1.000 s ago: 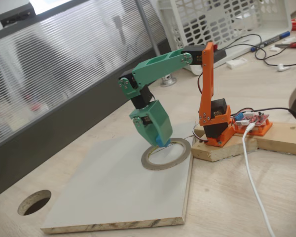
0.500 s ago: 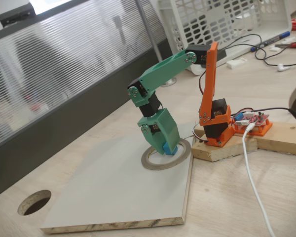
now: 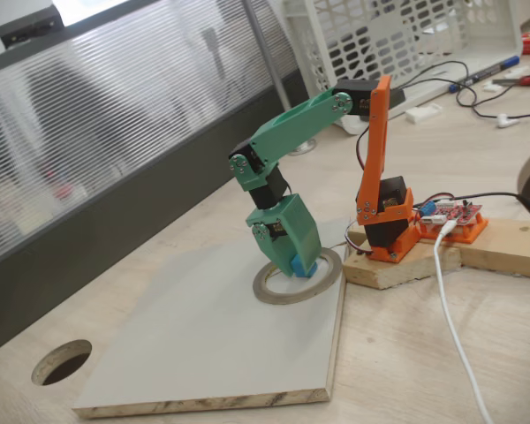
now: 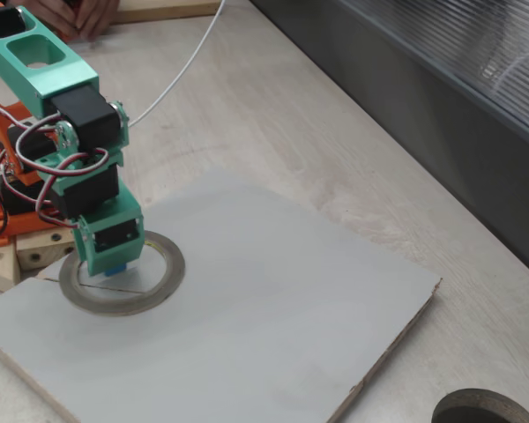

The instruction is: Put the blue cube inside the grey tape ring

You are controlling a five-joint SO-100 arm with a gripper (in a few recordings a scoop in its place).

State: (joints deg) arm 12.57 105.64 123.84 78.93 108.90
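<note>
A green robot arm reaches down over a pale board (image 3: 203, 344), its gripper (image 3: 297, 263) pinching the blue cube (image 3: 298, 265) between its fingers. The cube hangs low inside the opening of the grey tape ring (image 3: 322, 284), just above the board or perhaps touching it; I cannot tell which. In the other fixed view the cube (image 4: 115, 269) peeks out under the gripper (image 4: 113, 264), within the ring (image 4: 163, 284). This looks like the placing step; next, the fingers should spread and the arm lift straight up. The ring lies near the board's edge, beside the arm's wooden base (image 3: 397, 269); open board lies on the far side
</note>
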